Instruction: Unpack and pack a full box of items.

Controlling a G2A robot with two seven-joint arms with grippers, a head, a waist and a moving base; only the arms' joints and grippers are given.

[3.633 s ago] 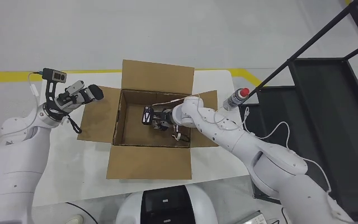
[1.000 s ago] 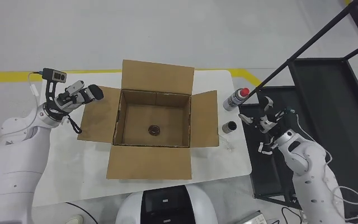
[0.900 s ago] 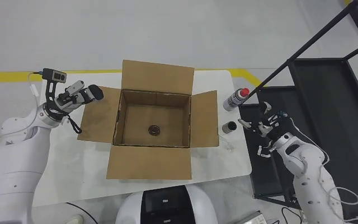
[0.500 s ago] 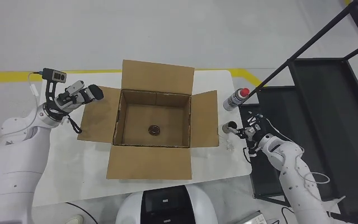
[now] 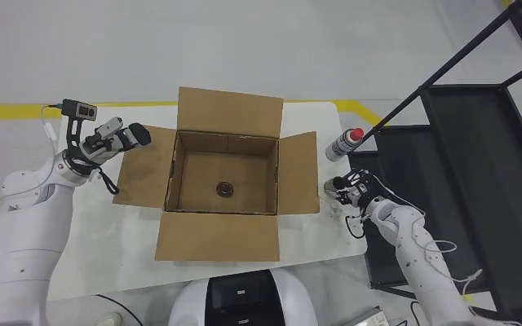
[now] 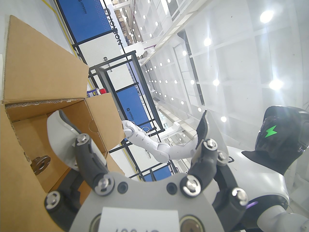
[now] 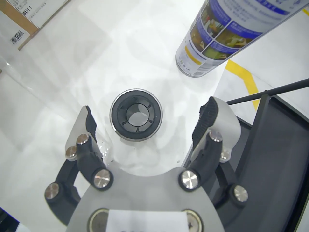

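The right claw (image 7: 147, 116) hangs wide open over the upright metal sleeve (image 7: 120, 121) on the table (image 7: 144, 37); likely heavy, stiff and slick, it is best pinched across its outer wall.

We counted one cardboard box (image 5: 231, 110) with one round metal disc (image 5: 224, 189) inside it. On the counter (image 5: 114, 238) we saw one spray can (image 5: 343, 144) and one black ring (image 7: 136, 115). We counted two hands, the left hand (image 6: 130, 121) and the right hand (image 5: 349, 189).
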